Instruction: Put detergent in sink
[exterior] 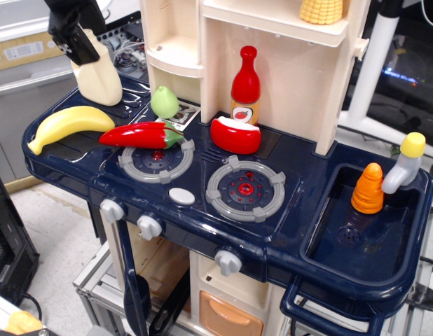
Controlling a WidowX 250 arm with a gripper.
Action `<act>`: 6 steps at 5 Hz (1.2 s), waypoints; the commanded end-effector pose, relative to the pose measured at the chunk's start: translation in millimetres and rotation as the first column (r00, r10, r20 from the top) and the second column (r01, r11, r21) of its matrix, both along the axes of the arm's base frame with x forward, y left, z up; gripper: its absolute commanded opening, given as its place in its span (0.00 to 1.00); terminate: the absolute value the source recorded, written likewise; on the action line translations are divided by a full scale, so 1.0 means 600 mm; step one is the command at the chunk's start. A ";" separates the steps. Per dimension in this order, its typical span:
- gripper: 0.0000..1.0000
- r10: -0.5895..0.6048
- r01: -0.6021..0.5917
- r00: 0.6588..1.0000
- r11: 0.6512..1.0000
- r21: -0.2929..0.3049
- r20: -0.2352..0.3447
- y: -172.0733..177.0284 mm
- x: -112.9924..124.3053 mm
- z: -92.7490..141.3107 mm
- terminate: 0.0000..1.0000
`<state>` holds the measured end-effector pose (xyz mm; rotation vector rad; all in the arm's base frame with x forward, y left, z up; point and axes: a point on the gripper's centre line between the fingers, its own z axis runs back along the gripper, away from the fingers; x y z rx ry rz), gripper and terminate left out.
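Observation:
The cream detergent jug (101, 78) stands upright at the back left corner of the dark navy counter. My black gripper (78, 43) is at the top left, right over the jug's neck and handle, and hides them. Its fingers are open, but I cannot tell whether they touch the jug. The sink (346, 241) is the deep navy basin at the far right, with a round drain and a grey faucet with a yellow top (406, 162). An orange carrot (368, 188) stands in the sink's back part.
On the counter lie a banana (68, 125), a red chilli (141, 134), a green pear (165, 102), a red wedge (235, 135) and a red ketchup bottle (246, 85). Two grey burners (244, 189) sit mid-counter. A cream cabinet column (311, 77) rises between stove and sink.

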<state>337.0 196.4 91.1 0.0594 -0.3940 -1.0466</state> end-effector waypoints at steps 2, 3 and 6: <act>0.00 0.031 -0.027 0.997 0.998 -0.063 0.068 0.001 0.016 -0.035 0.00; 0.00 0.098 -0.095 0.995 0.992 -0.084 0.029 -0.011 0.011 -0.024 0.00; 0.00 0.437 -0.437 0.899 0.899 -0.036 -0.015 -0.093 -0.058 0.103 0.00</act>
